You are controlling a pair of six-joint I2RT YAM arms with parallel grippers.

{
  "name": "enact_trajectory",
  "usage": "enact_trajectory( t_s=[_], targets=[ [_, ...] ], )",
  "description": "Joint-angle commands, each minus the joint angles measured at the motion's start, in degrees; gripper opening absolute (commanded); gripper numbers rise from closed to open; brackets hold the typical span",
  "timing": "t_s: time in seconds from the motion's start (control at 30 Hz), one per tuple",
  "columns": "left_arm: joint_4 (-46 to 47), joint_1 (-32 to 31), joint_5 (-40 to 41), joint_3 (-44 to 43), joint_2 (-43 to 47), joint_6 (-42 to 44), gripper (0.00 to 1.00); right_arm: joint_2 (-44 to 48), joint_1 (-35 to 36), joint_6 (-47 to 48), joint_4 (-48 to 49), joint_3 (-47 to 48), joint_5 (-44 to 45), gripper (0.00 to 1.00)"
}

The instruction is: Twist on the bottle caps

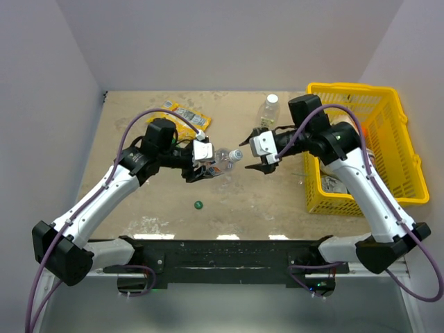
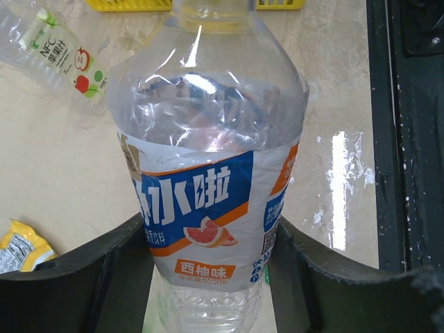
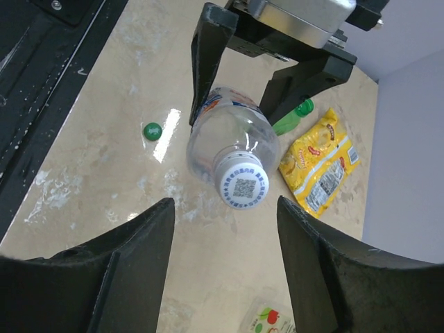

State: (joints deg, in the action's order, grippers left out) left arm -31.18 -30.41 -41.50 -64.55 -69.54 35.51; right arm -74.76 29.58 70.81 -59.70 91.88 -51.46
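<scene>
My left gripper [image 1: 201, 165] is shut on a clear bottle [image 1: 222, 159] with a blue and orange label [image 2: 201, 201], holding it sideways above the table. In the left wrist view my left gripper [image 2: 208, 232] has a finger pressing each side of the label. A white cap [image 3: 241, 186] with a printed code sits on the bottle's neck and faces my right gripper [image 3: 225, 208]. That gripper is open, its fingertips just short of the cap, one on either side. My right gripper [image 1: 258, 157] stands close to the bottle's mouth. A dark green cap [image 1: 198, 205] lies loose on the table.
A second clear bottle [image 1: 269, 111] with an apple label [image 2: 59, 52] is at the back. Part of a green bottle [image 3: 291, 118] shows behind my left gripper's finger. A yellow snack packet [image 1: 184, 115] lies at the back left. A yellow basket [image 1: 388, 104] holding containers stands at the right.
</scene>
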Motion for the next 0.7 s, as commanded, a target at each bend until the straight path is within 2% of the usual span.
enact_trajectory(
  t_s=[0.0,0.67],
  targets=[
    [0.59,0.00,0.80,-2.24,0.37,2.99,0.00,-2.14,0.21,-2.25,0.55,3.92,-0.22,0.62],
    [1.56,0.00,3.26,-2.94,-0.07,5.71,0.00,-6.89,3.29,5.04,-7.45,8.41,1.63,0.53]
  ],
)
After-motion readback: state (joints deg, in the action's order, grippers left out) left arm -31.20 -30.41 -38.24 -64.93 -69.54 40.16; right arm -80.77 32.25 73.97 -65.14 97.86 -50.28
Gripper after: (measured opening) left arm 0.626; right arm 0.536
